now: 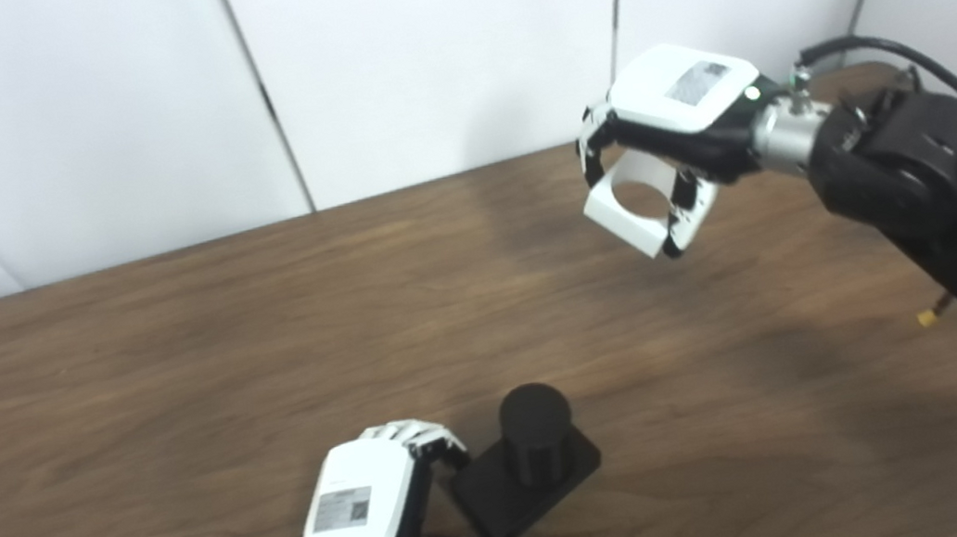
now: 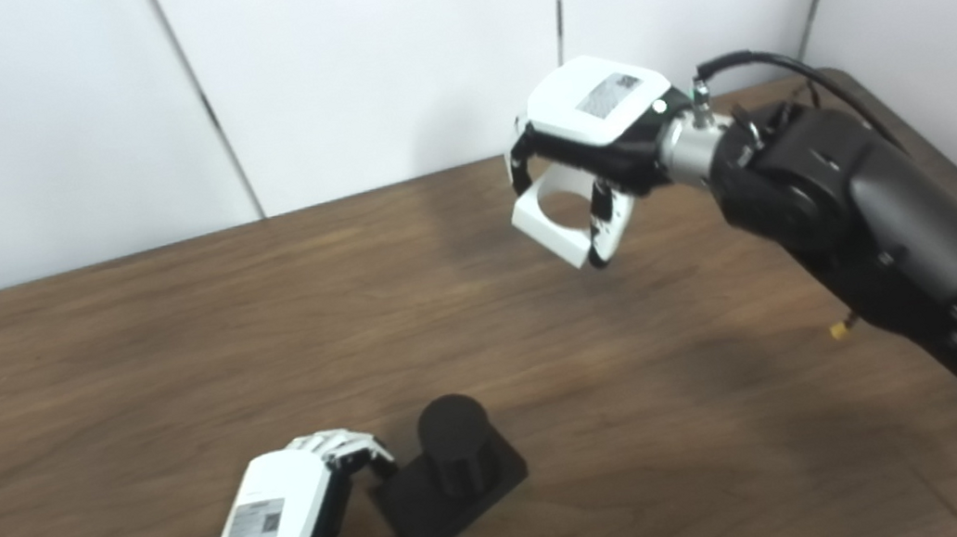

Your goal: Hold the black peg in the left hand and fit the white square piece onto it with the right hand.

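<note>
The black peg point(image 1: 536, 434) is a short upright cylinder on a flat black square base point(image 1: 564, 476), resting on the brown table near the front. My left hand point(image 1: 376, 508) is shut on the base's left edge, fingers over the top and thumb below. My right hand point(image 1: 674, 124) is shut on the white square piece point(image 1: 630, 214), which has a round hole through it. It holds the piece in the air above the table's far right part, well up and to the right of the peg. The same scene shows in the right eye view, with the peg point(image 2: 456, 445) and the piece point(image 2: 549, 226).
The brown wooden table point(image 1: 178, 395) fills the view and ends at white wall panels point(image 1: 429, 51) behind. My right arm point(image 1: 944, 184) crosses the table's right side. A black cable point(image 1: 907, 54) loops above its wrist.
</note>
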Controlling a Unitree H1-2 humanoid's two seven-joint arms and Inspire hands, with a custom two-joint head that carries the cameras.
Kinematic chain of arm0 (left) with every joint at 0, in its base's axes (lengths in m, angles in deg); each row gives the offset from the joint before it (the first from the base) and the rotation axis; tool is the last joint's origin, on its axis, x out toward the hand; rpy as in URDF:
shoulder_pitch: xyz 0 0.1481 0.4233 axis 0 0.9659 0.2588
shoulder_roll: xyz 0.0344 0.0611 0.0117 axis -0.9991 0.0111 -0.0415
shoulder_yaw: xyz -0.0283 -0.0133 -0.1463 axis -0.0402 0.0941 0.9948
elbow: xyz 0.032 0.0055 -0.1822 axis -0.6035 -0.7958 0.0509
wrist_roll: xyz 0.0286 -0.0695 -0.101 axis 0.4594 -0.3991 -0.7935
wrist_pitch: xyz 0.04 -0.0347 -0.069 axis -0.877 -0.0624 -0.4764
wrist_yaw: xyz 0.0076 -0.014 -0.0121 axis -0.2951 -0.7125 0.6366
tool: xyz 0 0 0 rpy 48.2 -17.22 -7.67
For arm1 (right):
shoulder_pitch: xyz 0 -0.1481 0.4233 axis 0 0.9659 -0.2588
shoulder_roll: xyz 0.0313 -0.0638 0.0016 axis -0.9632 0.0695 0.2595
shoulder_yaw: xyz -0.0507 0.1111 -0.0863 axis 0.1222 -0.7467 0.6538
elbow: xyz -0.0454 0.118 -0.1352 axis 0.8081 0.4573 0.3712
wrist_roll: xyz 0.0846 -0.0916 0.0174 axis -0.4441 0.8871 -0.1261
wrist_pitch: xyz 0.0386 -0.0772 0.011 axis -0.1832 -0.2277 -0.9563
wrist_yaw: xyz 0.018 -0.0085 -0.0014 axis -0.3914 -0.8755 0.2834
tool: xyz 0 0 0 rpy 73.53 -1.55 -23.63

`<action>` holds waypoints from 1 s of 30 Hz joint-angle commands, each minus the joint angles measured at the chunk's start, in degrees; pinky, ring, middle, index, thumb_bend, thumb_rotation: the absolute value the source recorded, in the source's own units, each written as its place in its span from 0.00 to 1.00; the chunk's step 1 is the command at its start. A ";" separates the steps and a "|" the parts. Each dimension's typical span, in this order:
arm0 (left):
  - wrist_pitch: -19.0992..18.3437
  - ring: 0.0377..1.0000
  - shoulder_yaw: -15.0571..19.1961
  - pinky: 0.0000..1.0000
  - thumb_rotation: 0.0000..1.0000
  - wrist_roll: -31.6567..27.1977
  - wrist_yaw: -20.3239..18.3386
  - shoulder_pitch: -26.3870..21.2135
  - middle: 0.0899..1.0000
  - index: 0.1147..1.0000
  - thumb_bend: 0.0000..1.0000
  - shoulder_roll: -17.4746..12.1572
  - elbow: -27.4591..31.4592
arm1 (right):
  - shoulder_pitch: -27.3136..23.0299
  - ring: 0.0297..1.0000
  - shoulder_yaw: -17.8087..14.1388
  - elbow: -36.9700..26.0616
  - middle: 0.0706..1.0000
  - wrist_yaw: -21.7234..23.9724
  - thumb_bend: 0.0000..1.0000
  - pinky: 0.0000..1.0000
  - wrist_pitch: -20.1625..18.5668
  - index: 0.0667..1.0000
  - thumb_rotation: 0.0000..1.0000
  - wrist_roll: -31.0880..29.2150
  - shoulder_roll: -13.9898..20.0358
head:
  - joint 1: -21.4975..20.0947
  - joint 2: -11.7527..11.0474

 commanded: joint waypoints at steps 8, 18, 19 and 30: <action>-2.69 0.77 -2.13 0.78 0.05 4.66 -3.37 -1.59 0.70 0.42 0.51 1.26 -2.32 | -2.89 0.84 -3.33 -10.61 0.75 7.98 0.52 0.77 -4.65 0.45 0.13 -6.85 -2.24 | 3.57 5.01; -4.53 0.78 -2.99 0.78 0.05 6.12 -5.51 -3.43 0.71 0.42 0.51 2.50 -2.25 | -6.03 0.83 -2.54 -14.76 0.74 14.21 0.52 0.75 -7.21 0.45 0.13 -9.17 -4.29 | 5.28 9.88; -4.74 0.78 -3.09 0.77 0.05 6.28 -5.86 -3.55 0.71 0.42 0.51 2.55 -2.16 | -6.40 0.83 -2.35 -14.99 0.74 14.70 0.52 0.75 -7.37 0.45 0.13 -9.51 -4.46 | 5.14 10.22; -5.27 0.79 -3.13 0.78 0.05 6.84 -7.47 -4.08 0.70 0.42 0.51 2.37 -1.41 | -6.98 0.84 0.07 -15.12 0.74 17.78 0.52 0.74 -7.90 0.45 0.13 -11.30 -5.91 | 3.53 11.51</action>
